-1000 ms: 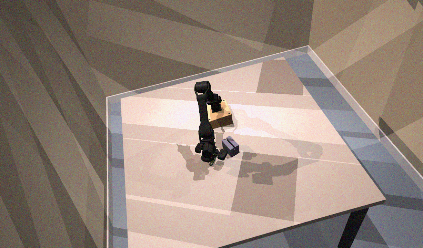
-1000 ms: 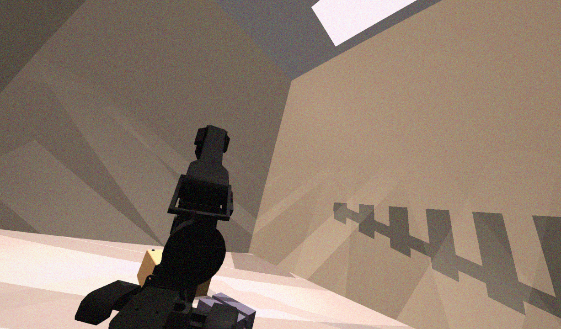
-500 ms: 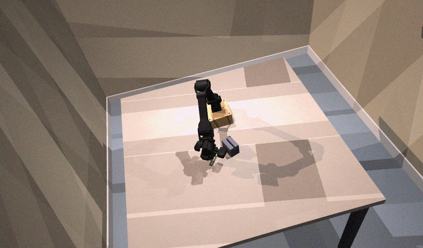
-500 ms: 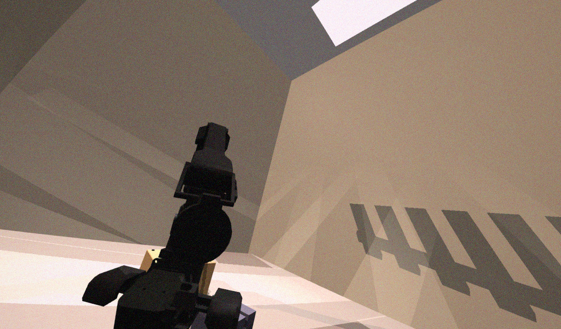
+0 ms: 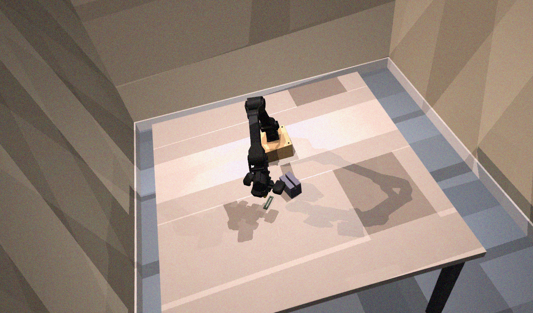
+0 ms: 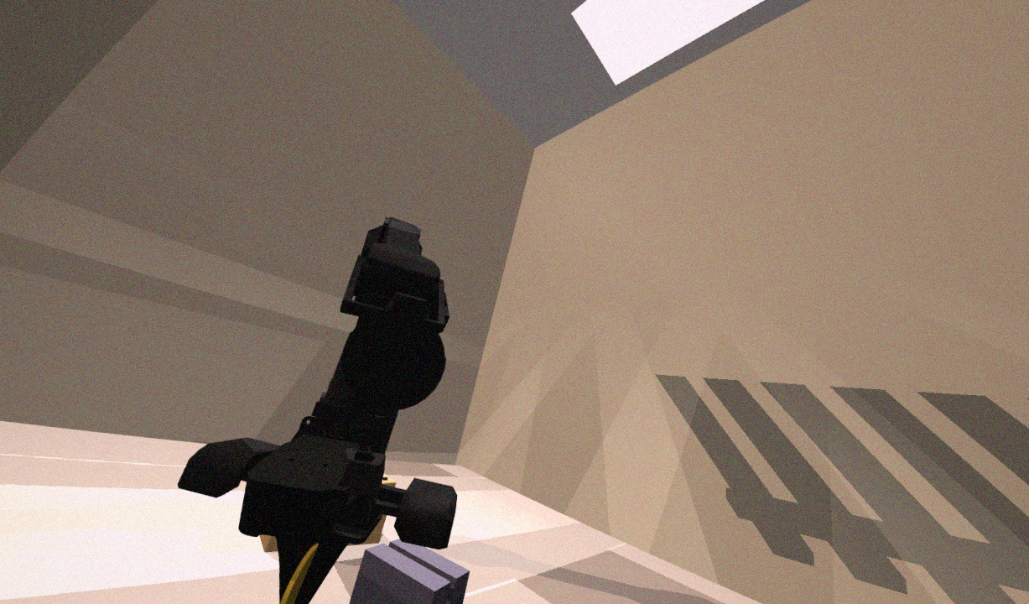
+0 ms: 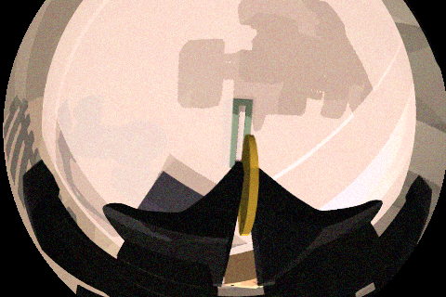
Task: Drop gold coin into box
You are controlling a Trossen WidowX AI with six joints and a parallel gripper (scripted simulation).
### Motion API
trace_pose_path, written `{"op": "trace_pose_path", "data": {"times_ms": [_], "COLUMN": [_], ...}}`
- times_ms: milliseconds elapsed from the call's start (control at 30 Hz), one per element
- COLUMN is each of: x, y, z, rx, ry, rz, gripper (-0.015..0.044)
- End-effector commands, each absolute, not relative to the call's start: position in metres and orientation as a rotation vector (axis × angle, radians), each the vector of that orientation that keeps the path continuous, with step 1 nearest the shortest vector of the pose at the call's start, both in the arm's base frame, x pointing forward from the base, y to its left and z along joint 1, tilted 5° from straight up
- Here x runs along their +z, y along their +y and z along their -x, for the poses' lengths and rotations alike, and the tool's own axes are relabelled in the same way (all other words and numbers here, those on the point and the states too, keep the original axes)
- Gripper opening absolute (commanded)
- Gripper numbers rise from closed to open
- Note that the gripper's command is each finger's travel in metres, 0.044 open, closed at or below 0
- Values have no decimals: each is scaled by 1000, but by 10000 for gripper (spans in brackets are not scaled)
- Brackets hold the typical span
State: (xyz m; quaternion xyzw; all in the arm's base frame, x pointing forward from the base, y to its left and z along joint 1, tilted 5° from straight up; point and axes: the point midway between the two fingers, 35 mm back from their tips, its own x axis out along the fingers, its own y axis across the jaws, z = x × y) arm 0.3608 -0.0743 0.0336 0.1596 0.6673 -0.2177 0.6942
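My gripper (image 5: 259,192) (image 6: 309,564) (image 7: 244,169) is shut on the thin gold coin (image 7: 249,186) (image 6: 300,580), held edge-on between the fingers and lifted clear of the table. The dark-green holder (image 5: 268,203) (image 7: 241,117) lies empty on the table just below and in front of the fingers. The grey box (image 5: 290,183) (image 6: 408,575) (image 7: 166,193) with the slot in its lid stands close beside the gripper, to its right in the top view. In that view the coin is hidden by the gripper.
The arm's wooden base block (image 5: 279,147) stands behind the box. A low pale skirting board runs along the room's walls. Strong shadows of the arm fall across the table.
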Motion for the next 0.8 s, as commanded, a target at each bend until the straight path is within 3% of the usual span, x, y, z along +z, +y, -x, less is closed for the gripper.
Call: {"op": "trace_pose_path", "data": {"times_ms": [0, 400, 767], "x": [44, 69, 69], "y": [-73, -70, -69], "z": [-361, -358, -357], "rx": [-486, -482, -210], "ry": [1484, 1485, 1537], "rz": [-361, -357, -77], "gripper": [0, 0, 0]}}
